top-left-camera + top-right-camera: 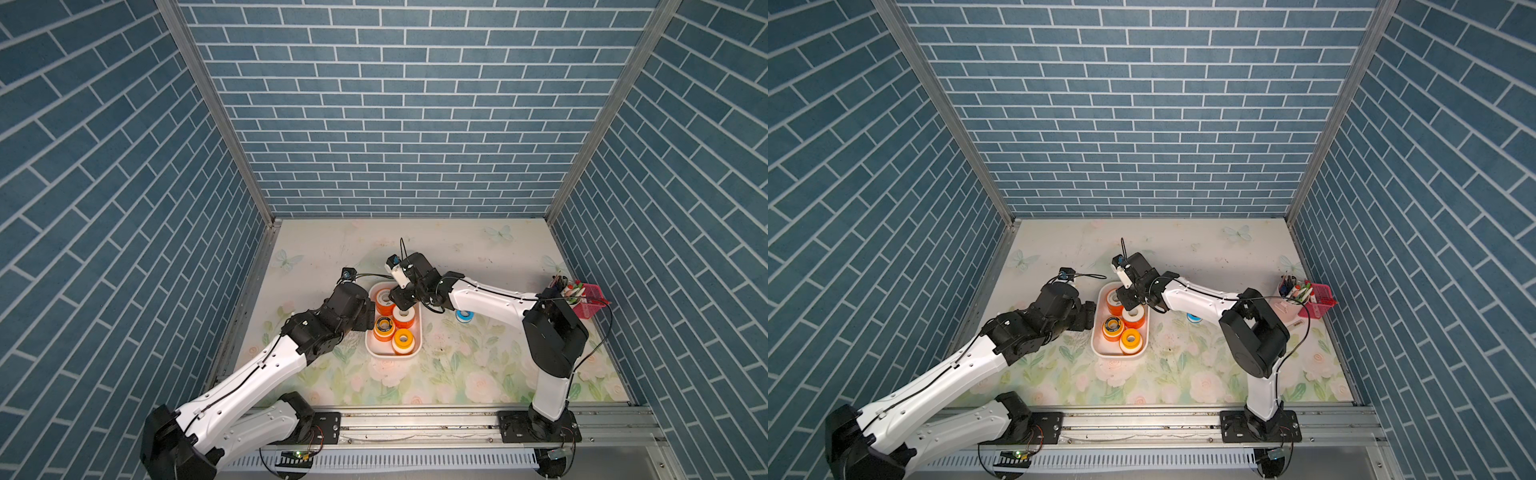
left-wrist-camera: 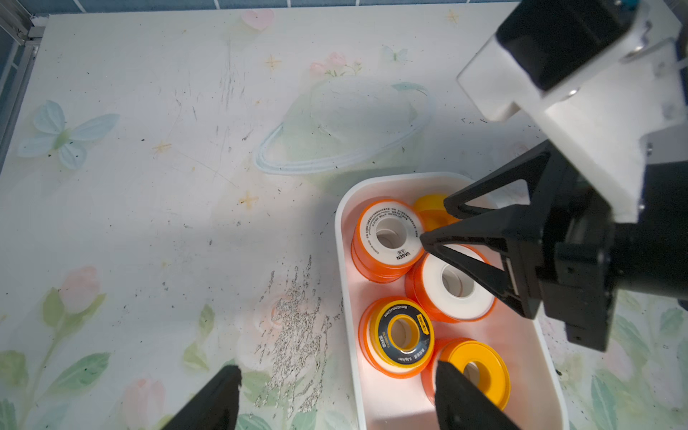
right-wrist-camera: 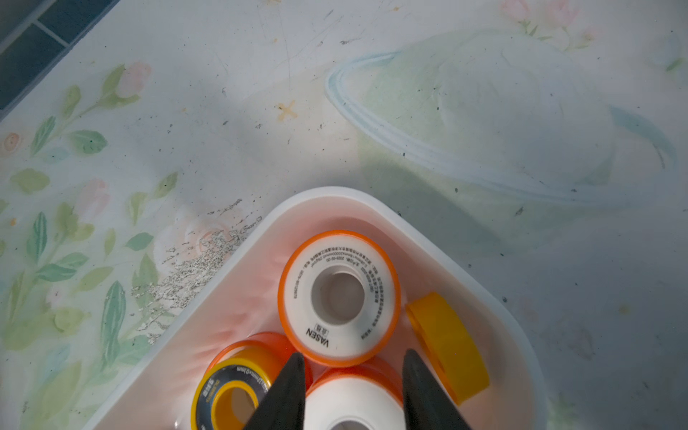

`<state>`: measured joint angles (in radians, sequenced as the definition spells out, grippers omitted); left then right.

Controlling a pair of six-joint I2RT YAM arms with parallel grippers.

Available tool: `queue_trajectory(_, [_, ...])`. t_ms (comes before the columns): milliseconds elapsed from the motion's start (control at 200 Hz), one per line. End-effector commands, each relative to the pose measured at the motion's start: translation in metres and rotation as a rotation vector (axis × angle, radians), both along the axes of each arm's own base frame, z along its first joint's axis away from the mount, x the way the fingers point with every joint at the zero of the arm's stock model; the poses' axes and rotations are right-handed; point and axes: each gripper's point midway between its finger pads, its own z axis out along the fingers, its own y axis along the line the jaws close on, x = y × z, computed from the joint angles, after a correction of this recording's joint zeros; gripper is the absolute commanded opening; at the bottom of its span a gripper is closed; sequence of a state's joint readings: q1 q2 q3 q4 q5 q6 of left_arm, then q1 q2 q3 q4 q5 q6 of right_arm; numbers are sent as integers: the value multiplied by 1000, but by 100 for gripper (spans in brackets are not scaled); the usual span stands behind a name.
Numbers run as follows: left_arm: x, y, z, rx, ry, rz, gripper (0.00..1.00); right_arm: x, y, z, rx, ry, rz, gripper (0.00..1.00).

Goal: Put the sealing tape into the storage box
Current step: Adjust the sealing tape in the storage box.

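Orange-rimmed, the white-faced roll (image 3: 353,404) is inside the storage box (image 3: 335,191), the right gripper (image 3: 353,353) straddling it, jaws half-parted, clamped or loose I can't tell, so I'd rise straight, sparing the printed roll (image 3: 338,298), then fetch the blue roll (image 1: 462,316) outside.

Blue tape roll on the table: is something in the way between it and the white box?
Nothing visible lies on the flowered table between the small blue tape roll and the shallow white plastic storage box. Only the right arm hangs over that roll, partly hiding it.
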<state>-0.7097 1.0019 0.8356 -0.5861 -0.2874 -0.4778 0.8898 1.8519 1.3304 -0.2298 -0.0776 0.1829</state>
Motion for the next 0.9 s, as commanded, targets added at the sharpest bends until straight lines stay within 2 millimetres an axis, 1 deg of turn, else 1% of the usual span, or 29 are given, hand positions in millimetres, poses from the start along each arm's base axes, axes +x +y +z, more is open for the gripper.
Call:
queue_trajectory(0, [0, 4, -3, 9, 1, 6, 85, -1, -12, 17, -5, -38, 3, 44])
queue_trajectory(105, [0, 4, -3, 7, 2, 6, 85, 5, -22, 16, -34, -50, -8, 44])
queue_trajectory(195, [0, 4, -3, 7, 2, 6, 85, 7, -28, 14, -43, -38, 3, 44])
queue_trajectory(280, [0, 4, -3, 6, 1, 6, 85, 10, -32, 8, -75, -17, 5, 43])
queue_trajectory(380, [-1, 3, -4, 6, 4, 5, 85, 9, -36, 0, -119, -7, 23, 42])
queue_trajectory(520, [0, 3, -4, 7, 5, 4, 85, 9, -38, -10, -172, 7, 47, 41])
queue_trajectory(700, [-1, 3, -4, 7, 5, 3, 85, 16, -39, -24, -225, 26, 52, 39])
queue_trajectory(895, [-1, 3, -5, 8, 8, 3, 85, 26, -38, -28, -245, 16, 44, 38])
